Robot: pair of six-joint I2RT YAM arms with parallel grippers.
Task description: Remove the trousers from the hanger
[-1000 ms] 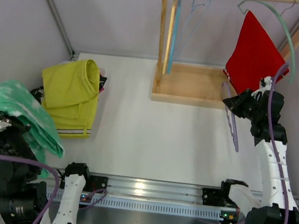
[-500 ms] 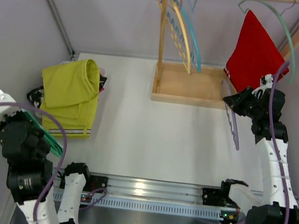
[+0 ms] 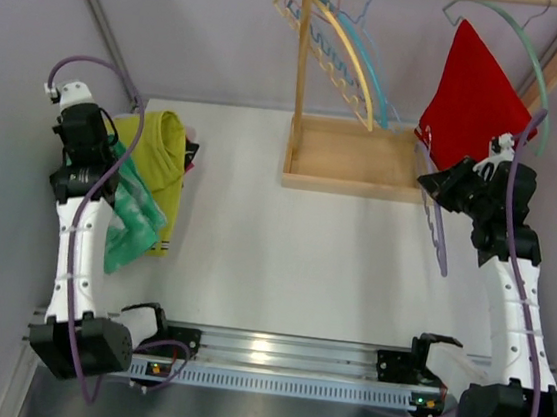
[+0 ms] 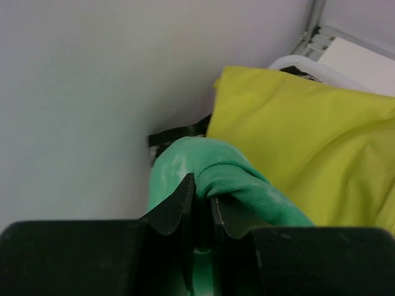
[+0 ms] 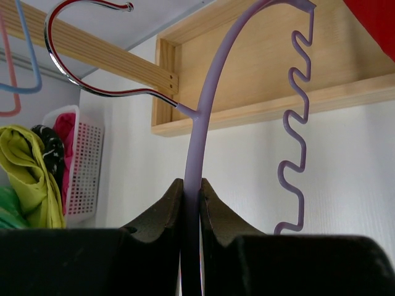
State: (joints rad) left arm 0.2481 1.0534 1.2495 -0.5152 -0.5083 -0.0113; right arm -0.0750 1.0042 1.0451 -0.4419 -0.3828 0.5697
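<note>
Overhead and wrist views of a three-garment unloading task, judged roughly two-thirds complete. The yellow trousers (image 3: 160, 145) lie folded in a white basket at the table's left edge, free of any hanger. The left hand (image 4: 202, 196) is nearly closed, pinching a fold of the green trousers (image 3: 128, 220); in the overhead view this garment trails down over the near edge of the yellow pair, off its hanger but not yet released. The right hand (image 5: 190, 191) is clamped narrowly on the shaft of a bare purple hanger (image 5: 197, 123), held beside the wooden rack (image 3: 355, 157) with no cloth on it. The red trousers (image 3: 472, 100) remain draped at the rack's right end, apparently over a teal hanger (image 3: 532, 56) hooked to the top rail, just above the right hand. Several empty hangers (image 3: 346, 55) hang further left on the rail. Outstanding, by this evidence: setting down the green pair, disposing of the purple hanger, and freeing the red pair.
</note>
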